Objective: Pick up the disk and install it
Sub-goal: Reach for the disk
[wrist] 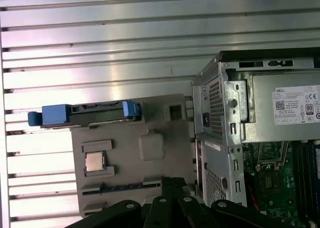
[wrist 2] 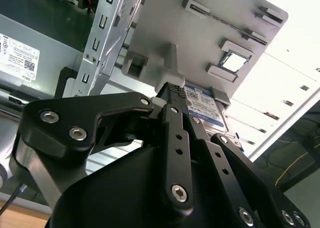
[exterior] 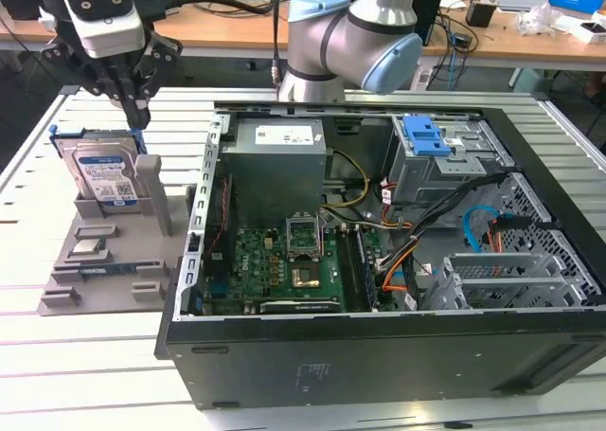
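Exterior view: open computer case (exterior: 379, 365) nearest, nothing installed yet; further back on the exterior view's left the disk (exterior: 102, 178) stands on edge in grey holder (exterior: 109, 248), gripper (exterior: 139, 118) just above it, closed, empty. Pickup not done.

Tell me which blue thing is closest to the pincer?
The disk in its blue frame, standing in the grey holder below the pincer. The blue latch plate sits inside the computer case.
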